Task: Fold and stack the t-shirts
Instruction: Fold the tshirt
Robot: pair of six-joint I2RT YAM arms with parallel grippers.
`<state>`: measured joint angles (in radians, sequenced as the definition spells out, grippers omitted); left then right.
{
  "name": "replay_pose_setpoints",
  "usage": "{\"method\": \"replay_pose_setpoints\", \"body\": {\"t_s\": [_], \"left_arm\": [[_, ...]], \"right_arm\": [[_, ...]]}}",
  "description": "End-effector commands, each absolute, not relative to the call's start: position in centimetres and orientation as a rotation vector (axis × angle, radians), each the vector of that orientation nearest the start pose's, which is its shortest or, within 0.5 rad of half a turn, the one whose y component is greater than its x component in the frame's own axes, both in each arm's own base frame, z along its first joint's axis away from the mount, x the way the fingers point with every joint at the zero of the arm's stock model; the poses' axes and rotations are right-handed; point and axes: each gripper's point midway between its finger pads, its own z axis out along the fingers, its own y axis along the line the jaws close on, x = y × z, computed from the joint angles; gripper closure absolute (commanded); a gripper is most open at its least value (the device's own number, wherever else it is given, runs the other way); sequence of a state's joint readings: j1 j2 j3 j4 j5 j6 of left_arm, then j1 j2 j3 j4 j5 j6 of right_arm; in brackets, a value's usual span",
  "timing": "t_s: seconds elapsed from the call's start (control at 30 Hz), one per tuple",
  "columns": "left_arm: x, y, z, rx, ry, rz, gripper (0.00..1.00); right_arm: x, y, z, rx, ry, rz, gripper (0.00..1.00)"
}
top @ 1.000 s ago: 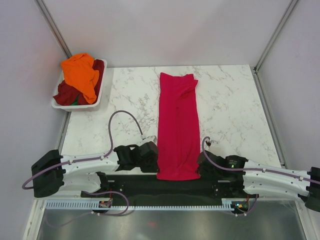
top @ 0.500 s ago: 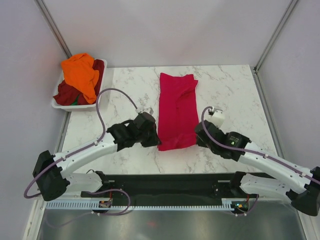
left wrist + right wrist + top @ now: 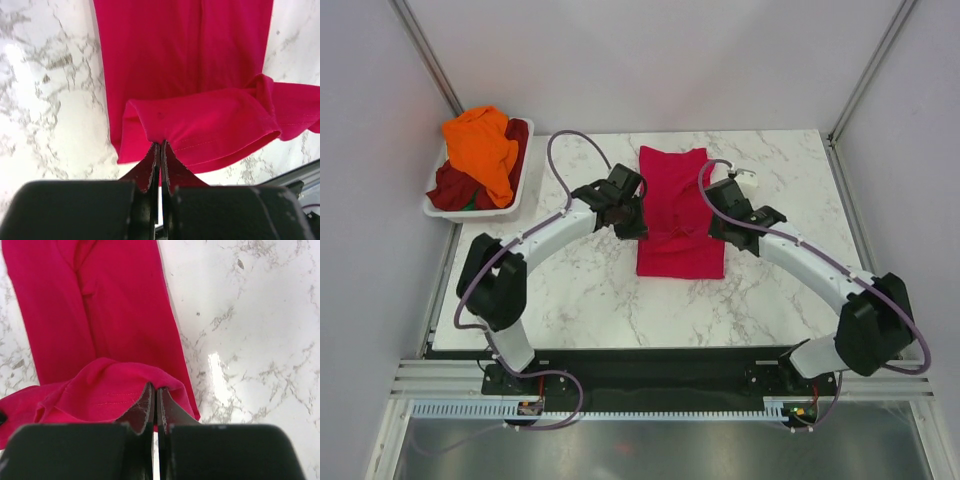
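Nearest, a black base rail (image 3: 650, 375) runs along the front of the table (image 3: 570, 300). Beyond it lies a stretch of white marble-patterned top, glossy enough to throw back glare in the right wrist view.

Further in sits the crimson-pink t-shirt (image 3: 680, 258), a long narrow strip lying down the middle of the table with its near end doubled over on itself. The left gripper (image 3: 160, 145) is clamped tight on the hem at the shirt's left corner, and the right gripper (image 3: 154, 387) is pinched just as tight on the right corner. Both hold the stitched hem lifted above the layer beneath, so the cloth sags a little between them.

This shirt looks thin, light and quite limp. It will likely drape wherever it is unsupported, and could bunch or slide on the smooth top if dragged. The hem corners seem the right place to hold, since the stitched edge gives a firmer bite, and moving the two arms evenly should keep the fold square.

Past the grippers the rest of the shirt lies flat toward the far edge, with a crease near its far right corner. At the far left corner a white basket (image 3: 470, 214) holds the orange t-shirt (image 3: 480, 145) heaped over the maroon t-shirt (image 3: 448, 185), both unfolded. Plain pale walls (image 3: 650, 60) and slanting metal posts (image 3: 428, 60) close in the cell.
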<state>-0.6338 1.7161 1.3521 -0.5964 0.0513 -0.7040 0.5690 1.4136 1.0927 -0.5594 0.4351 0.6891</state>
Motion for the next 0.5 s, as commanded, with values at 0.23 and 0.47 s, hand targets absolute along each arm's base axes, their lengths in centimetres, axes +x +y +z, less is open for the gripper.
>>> {"method": "replay_pose_setpoints", "body": {"t_s": [0.23,0.47], "left_arm": [[38.5,-27.4,11.8,-0.084,2.639,-0.58,0.98],[41.2,-26.6,9.0,-0.135,2.696,-0.538,0.98]], "right_arm": [[41.2,15.9,11.3,0.331,2.38,0.12,1.0],[44.9,14.1,8.8,0.411,2.413,0.096,0.93]]}}
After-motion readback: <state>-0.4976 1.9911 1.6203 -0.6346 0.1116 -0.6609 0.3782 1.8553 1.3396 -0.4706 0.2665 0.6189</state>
